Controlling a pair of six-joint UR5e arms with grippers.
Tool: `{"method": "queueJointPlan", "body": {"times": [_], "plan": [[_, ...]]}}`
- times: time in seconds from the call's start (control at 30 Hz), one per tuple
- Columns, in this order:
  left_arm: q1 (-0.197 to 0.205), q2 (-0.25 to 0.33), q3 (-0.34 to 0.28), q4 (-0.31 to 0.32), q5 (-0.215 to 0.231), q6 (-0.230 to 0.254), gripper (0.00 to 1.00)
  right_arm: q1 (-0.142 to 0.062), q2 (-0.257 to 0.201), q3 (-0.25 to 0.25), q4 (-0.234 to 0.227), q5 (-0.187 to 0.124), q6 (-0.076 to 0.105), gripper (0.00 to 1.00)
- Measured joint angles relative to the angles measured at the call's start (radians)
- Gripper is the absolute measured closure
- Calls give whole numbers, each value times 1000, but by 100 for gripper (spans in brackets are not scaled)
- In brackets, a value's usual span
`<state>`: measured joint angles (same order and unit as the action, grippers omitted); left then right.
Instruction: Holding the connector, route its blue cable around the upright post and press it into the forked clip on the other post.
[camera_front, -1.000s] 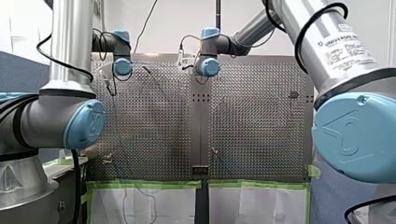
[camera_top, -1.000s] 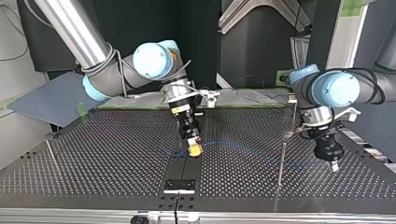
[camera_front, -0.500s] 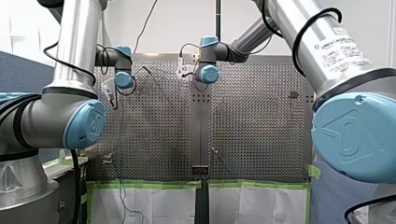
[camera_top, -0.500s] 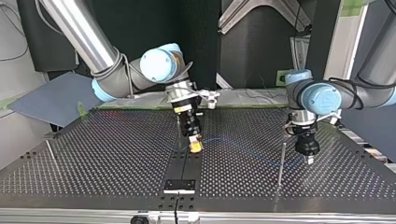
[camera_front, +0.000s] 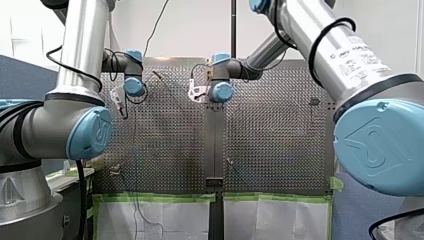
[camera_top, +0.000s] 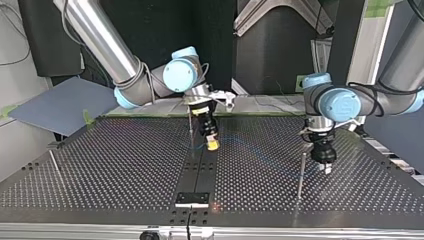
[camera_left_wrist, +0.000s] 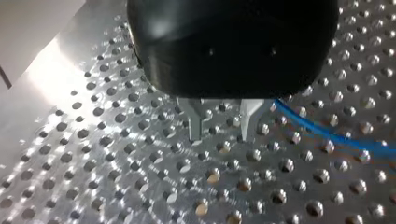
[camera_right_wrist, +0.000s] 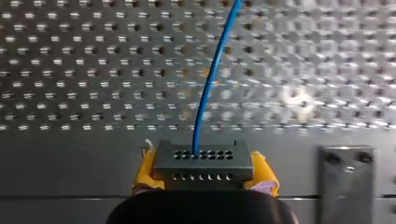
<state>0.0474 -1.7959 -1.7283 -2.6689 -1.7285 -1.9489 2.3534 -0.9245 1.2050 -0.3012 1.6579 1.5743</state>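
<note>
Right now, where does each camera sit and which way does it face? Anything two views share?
Front view: behind and above the shoulders, looking over the perforated table; my left arm at left, my right arm at right.
Top view: across the table, facing the arms; my right gripper mid-table, my left gripper near an upright post.
Left wrist view: looks down along open metal fingers; blue cable beside them.
Right wrist view: looks along yellow pads clamping the connector.
Shared: both wrist views show the blue cable.
</note>
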Motion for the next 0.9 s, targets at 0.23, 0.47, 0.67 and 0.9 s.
{"method": "queueJointPlan", "body": {"times": [0.23, 0.47, 0.67, 0.9], "plan": [[-2, -1, 0, 5, 41, -15, 36, 5, 43, 13, -1, 20, -7, 100], [-1, -2, -1, 3, 47, -21, 0, 4, 80, 26, -7, 27, -16, 100], [-3, -2, 0, -12, 7, -10, 0, 1, 91, 69, -50, 27, -4, 100], [-5, -2, 0, -16, -4, -8, 0, -1, 122, 127, -109, 29, -7, 100]]}}
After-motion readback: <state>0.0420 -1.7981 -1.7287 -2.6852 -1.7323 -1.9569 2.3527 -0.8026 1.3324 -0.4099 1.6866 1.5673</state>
